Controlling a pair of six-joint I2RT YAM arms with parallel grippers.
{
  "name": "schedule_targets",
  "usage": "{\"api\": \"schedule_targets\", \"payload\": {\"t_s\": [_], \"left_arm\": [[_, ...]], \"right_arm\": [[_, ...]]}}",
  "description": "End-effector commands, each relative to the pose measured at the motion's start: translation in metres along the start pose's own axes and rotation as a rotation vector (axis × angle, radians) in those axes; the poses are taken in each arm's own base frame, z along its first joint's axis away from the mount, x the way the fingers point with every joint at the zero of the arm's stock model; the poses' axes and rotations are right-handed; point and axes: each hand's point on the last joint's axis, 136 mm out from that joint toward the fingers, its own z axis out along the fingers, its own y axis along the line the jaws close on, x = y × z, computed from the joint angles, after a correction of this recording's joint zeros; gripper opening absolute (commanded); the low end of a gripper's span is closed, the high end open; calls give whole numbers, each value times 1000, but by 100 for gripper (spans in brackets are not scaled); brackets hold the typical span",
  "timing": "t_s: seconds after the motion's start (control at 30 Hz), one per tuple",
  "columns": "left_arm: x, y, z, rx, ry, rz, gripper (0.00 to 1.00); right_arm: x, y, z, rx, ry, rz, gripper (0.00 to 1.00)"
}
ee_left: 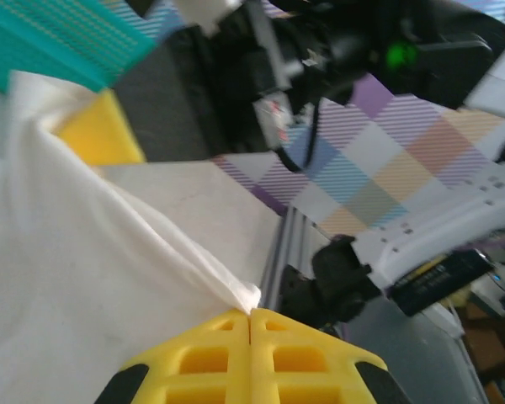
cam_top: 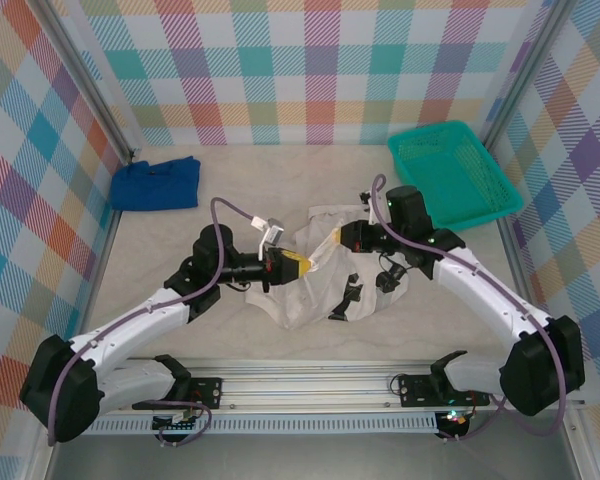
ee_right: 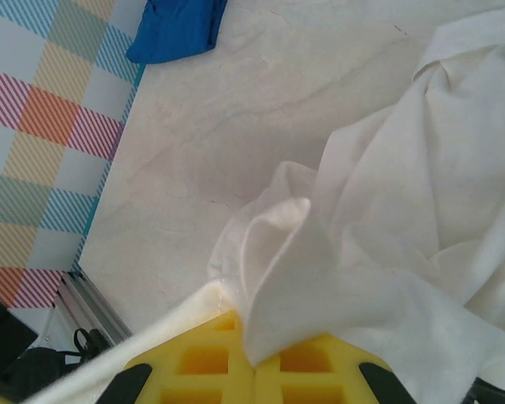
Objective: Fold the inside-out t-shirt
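two grippers are closed on the same garment, close together, over the middle of the table [cam_top: 280,170].

item: the inside-out t-shirt [cam_top: 305,300] lies bunched at the table's middle, slightly toward the right edge, well apart from the blue cloth [cam_top: 157,183] at the far left corner and near, but clear of, the green basket [cam_top: 455,175] at the far right corner. it is crumpled, not flat, and no fold is made yet.

left gripper [cam_top: 296,262]: the wrist view shows the left gripper [ee_left: 251,313] with its yellow tips pressed together and a small point of the t-shirt [ee_left: 67,278] pinched between them. the cloth runs away from the tips in a taut ridge.

right gripper [cam_top: 332,241]: the wrist view shows the right gripper [ee_right: 252,341] clamped on a rolled edge of the t-shirt [ee_right: 421,194], and a flap stands up from between the tips. the blue cloth [ee_right: 177,25] sits beyond it.

judgement on the hold: both grips sit on one raised part of the fabric, with the rest trailing on the table. this looks like preparation to draw the two points apart and spread the shirt flat before folding.

arm pose: both arms reach in from the near edge, with forearms raised and angled inward. the wrists face each other across the shirt, almost nose to nose. the left wrist appears rolled onto its side.

risk: the left pinch is shallow and may slip under tension.
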Motion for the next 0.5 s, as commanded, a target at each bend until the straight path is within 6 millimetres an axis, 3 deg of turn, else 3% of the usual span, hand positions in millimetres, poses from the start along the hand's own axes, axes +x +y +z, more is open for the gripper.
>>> {"api": "schedule_targets", "payload": {"t_s": [0.0,0.1,0.2,0.33,0.47], "left_arm": [[11,-25,-4,135,60,52,0],[31,-5,-1,59,151,46,0],[50,28,3,-82,236,15,0],[57,68,6,-256,266,-41,4],[52,86,2,-364,229,-40,4]], "right_arm": [[3,-12,-3,41,57,-24,1],[-6,-3,-9,-51,60,14,1],[-6,21,-10,-211,93,19,4],[9,41,-6,-404,160,58,5],[26,44,-3,-464,196,63,6]]}}
